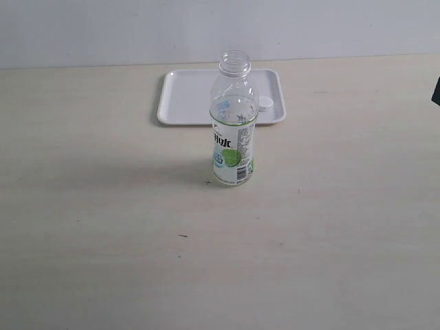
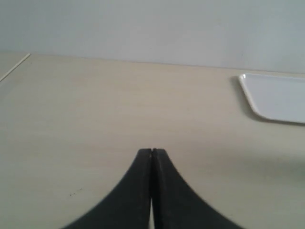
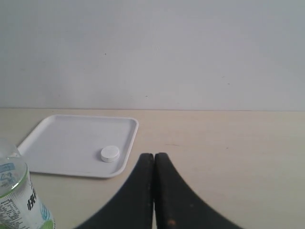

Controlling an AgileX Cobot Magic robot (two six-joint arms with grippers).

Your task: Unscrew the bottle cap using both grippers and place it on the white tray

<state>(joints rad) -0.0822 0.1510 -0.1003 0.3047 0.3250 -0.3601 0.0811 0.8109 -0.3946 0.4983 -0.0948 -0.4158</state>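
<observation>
The clear bottle (image 1: pixel 234 124) stands upright in the middle of the table with its neck uncapped; its lower part shows in the right wrist view (image 3: pixel 21 198). The white bottle cap (image 1: pixel 265 103) lies flat inside the white tray (image 1: pixel 185 96), near its right side, and appears in the right wrist view as well (image 3: pixel 109 153). My left gripper (image 2: pixel 151 151) is shut with nothing in it, over bare table well left of the tray (image 2: pixel 276 98). My right gripper (image 3: pixel 154 155) is shut and empty, off the tray's (image 3: pixel 71 138) right edge. Only a dark sliver (image 1: pixel 436 91) of the right arm shows in the exterior view.
A pale wooden tabletop (image 1: pixel 103 227) stretches wide around the bottle, with a plain wall (image 1: pixel 103 27) behind the tray. The table's left edge (image 2: pixel 14 67) shows in the left wrist view.
</observation>
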